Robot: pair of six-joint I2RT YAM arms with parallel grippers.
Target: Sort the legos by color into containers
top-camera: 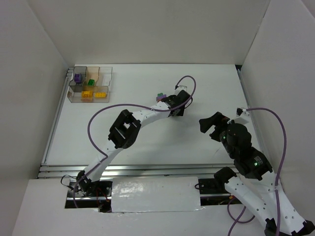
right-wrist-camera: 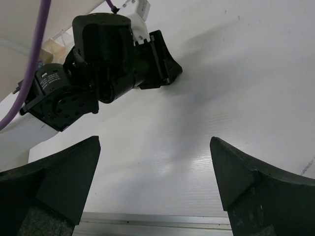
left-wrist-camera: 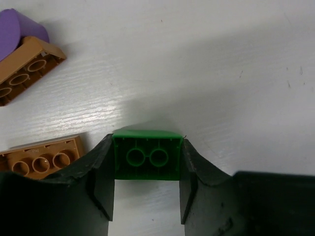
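My left gripper (left-wrist-camera: 146,183) is shut on a green lego (left-wrist-camera: 146,155), gripping its two sides, with the hollow underside facing the camera, just above or on the white table. Two brown legos (left-wrist-camera: 42,158) (left-wrist-camera: 27,64) and a purple one (left-wrist-camera: 15,27) lie to its left. From above, the left gripper (top-camera: 177,103) is mid-table, with the purple lego (top-camera: 160,98) beside it. The clear organizer tray (top-camera: 106,81) at the far left holds purple (top-camera: 78,77), green (top-camera: 91,81), orange (top-camera: 87,93) and yellow (top-camera: 100,93) legos in separate cells. My right gripper (right-wrist-camera: 154,142) is open and empty.
The right gripper (top-camera: 211,125) hovers right of the left gripper, whose black body shows in the right wrist view (right-wrist-camera: 118,64). White walls enclose the table on three sides. A metal rail (right-wrist-camera: 157,221) runs along the near edge.
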